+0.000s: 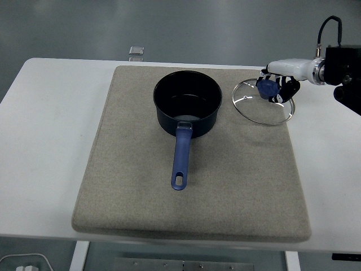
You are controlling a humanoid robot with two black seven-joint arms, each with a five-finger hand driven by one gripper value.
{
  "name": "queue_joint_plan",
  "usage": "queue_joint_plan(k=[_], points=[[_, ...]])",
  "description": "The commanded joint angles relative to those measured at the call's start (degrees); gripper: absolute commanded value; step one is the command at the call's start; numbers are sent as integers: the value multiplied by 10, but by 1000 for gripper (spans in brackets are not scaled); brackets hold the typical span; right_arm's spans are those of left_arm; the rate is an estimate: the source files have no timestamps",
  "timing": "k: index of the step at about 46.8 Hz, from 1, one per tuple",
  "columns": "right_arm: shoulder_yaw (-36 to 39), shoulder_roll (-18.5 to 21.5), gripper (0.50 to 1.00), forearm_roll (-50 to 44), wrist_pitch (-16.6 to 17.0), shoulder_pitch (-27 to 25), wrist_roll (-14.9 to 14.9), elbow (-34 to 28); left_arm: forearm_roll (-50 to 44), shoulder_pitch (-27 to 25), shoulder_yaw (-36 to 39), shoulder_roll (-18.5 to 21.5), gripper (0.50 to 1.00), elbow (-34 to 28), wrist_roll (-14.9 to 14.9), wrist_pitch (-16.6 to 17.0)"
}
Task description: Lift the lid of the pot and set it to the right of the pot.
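A dark blue pot [187,109] with a long blue handle stands open at the back middle of a grey mat [135,186]. A glass lid [260,107] with a metal rim and a blue knob [267,88] sits to the right of the pot, near the mat's right edge, low at or on the mat. My right hand [278,87] comes in from the right and its fingers are curled around the knob. The left arm is out of view.
The mat covers most of the white table [39,130]. A small clear object [136,51] lies at the table's far edge, behind the mat. The black right arm housing [345,70] shows at the right edge, below the upper right corner.
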Motion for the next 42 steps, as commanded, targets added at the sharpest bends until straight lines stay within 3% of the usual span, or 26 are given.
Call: queue_joint_plan(k=[1,5,7,8,12,19,23,27,42], points=[[0,0,500,3,-4,-2,0,0,0,0,0,0,1000,0,-1,0],[0,1,511,5,-11,-5,0,0,0,0,0,0,1000,0,-1,0],[1,1,586,6,-18,-9,0,0,0,0,0,0,1000,0,-1,0],[1,1,600,7,-21,-10,0,0,0,0,0,0,1000,0,-1,0],[-1,2,619,7,-23,-13,0,0,0,0,0,0,1000,0,-1,0],[-1,11,697,7,-24,-18,0,0,0,0,0,0,1000,0,-1,0],[0,11,768,7,-24,-18,0,0,0,0,0,0,1000,0,-1,0],[1,11,876,8,-24,-17,0,0,0,0,0,0,1000,0,-1,0],[12,2,895,58,-17,-9,4,5,0,0,0,0,1000,0,-1,0]])
